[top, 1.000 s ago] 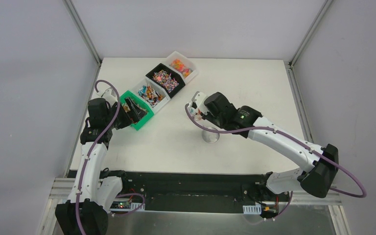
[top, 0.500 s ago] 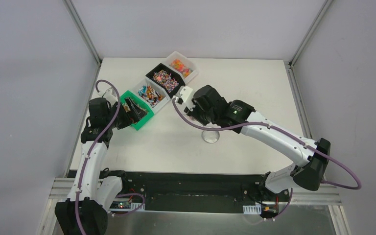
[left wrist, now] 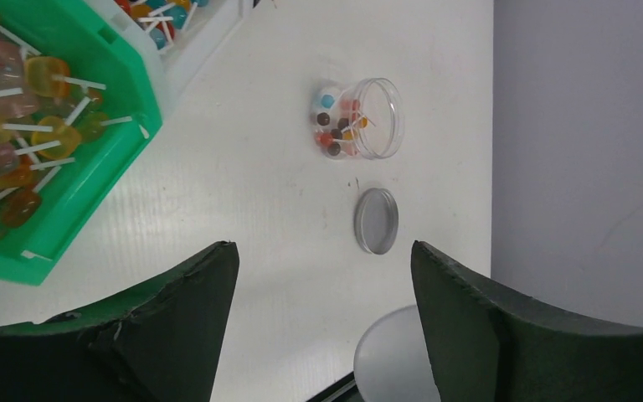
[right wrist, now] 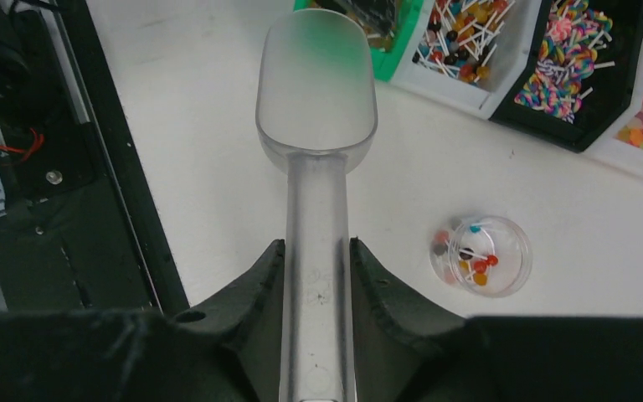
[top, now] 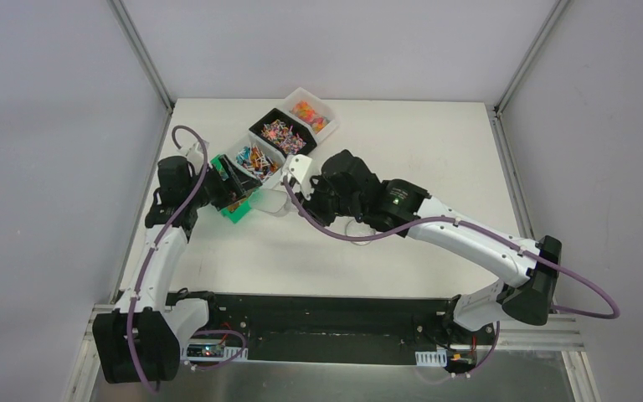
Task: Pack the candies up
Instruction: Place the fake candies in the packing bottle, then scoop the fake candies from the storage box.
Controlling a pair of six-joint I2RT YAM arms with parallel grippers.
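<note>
Up close, the right claw (right wrist: 318,255) was clamped on the handle of a clear scoop (right wrist: 316,84). The left claw (left wrist: 322,260) stood apart, holding nothing. Only the wrist views showed the round jar (left wrist: 383,126) with a few candies (left wrist: 335,126) inside. Its lid (left wrist: 376,220) lay on the table at 6 o'clock from it. From above, the right arm lay over that spot. Farther off, at 11 o'clock, a row of bins (right wrist: 444,90) held most candies, and the green bin (left wrist: 138,92) was nearest.
</note>
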